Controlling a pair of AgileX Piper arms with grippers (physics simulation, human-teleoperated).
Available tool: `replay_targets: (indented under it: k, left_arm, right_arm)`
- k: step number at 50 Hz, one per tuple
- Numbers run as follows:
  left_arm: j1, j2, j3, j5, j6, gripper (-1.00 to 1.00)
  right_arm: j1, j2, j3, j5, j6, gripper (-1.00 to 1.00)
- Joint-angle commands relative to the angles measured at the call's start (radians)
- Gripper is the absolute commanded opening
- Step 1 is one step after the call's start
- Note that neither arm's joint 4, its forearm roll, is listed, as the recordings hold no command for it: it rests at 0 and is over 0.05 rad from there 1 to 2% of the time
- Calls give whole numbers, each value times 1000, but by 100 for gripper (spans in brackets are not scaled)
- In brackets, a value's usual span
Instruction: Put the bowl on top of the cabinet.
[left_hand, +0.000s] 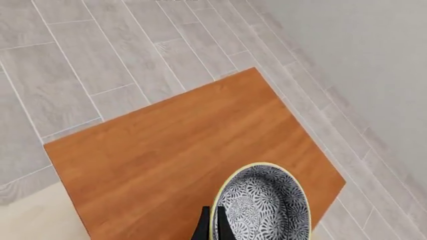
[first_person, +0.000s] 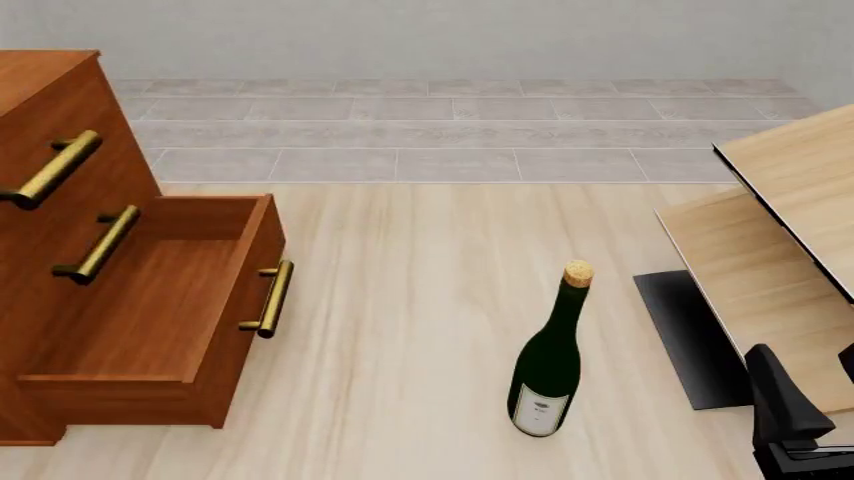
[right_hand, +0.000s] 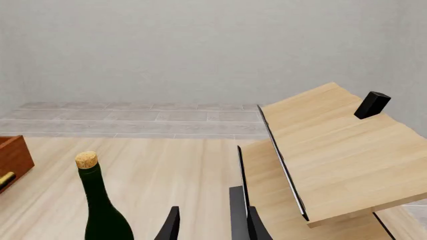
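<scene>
The left wrist view looks down on the reddish-brown top of the cabinet (left_hand: 180, 150). The bowl (left_hand: 267, 207), white with a dense blue-grey floral pattern, lies over the top's corner. My left gripper (left_hand: 213, 212) is shut on the bowl's rim, one finger on each side. Whether the bowl rests on the wood or hangs above it cannot be told. In the front view the cabinet (first_person: 67, 230) stands at the left with its lower drawer (first_person: 160, 330) pulled out; neither the bowl nor the left gripper shows there. My right gripper (first_person: 814, 390) is open at the bottom right, holding nothing.
A dark green wine bottle (first_person: 550, 360) with a cork stands upright on the table's middle. Pale light-wood furniture (first_person: 787, 220) with black edging leans at the right, close to the right gripper. Grey tiled floor (left_hand: 100, 55) lies beyond the cabinet.
</scene>
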Motion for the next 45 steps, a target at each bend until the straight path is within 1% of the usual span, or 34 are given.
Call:
replay_targets:
  k: [1, 22, 25, 26, 28, 29, 30, 31, 33, 37, 45]
  left_arm:
    - [11, 8, 4, -17, 20, -100]
    - [41, 18, 2, -25, 40, -100]
    - [44, 16, 7, -25, 32, -100]
    - [46, 14, 18, -29, -12, -100]
    - [34, -1, 17, -48, -1, -100]
    - [64, 6, 4, -29, 15, -100]
    - [31, 3, 7, -31, -2, 100]
    - [56, -9, -2, -28, 17, 100]
    - [46, -10, -3, -23, 12, 100]
    - [56, -28, -2, -23, 12, 100]
    - [46, -59, -35, -3, 6, 100]
  right_arm:
    - [0, 0, 0, 0, 0, 100]
    - [0, 0, 0, 0, 0, 100]
    - [0, 0, 0, 0, 0, 100]
    - [0, 0, 0, 0, 0, 100]
    - [0, 0, 0, 0, 0, 100]
    - [0, 0, 0, 0, 0, 100]
    - [0, 0, 0, 0, 0, 100]
    - [0, 0, 0, 0, 0, 100]
    - [0, 0, 0, 0, 0, 100]
    - [0, 0, 0, 0, 0, 100]
    - [0, 0, 0, 0, 0, 100]
